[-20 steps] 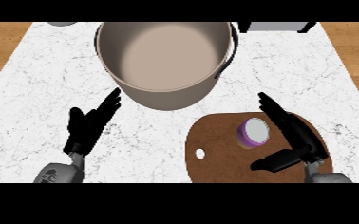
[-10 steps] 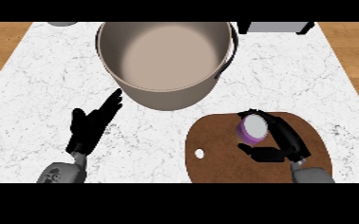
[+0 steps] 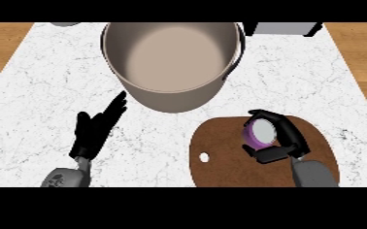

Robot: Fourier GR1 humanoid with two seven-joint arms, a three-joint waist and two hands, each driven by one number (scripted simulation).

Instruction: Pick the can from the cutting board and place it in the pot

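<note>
We note bright, even, diffuse light. The pot (image 3: 175, 97) shades gently: darker inner walls, a paler floor. The counter (image 3: 43, 92) left of the pot reads uniformly white. The cutting board (image 3: 215, 145) below-right of the pot is evenly lit, with only faint shadows.

Right hand (image 3: 292, 138) curled, grasping; left hand (image 3: 93, 133) flat

single head view, steeply down, counter (image 3: 57, 82)
</note>
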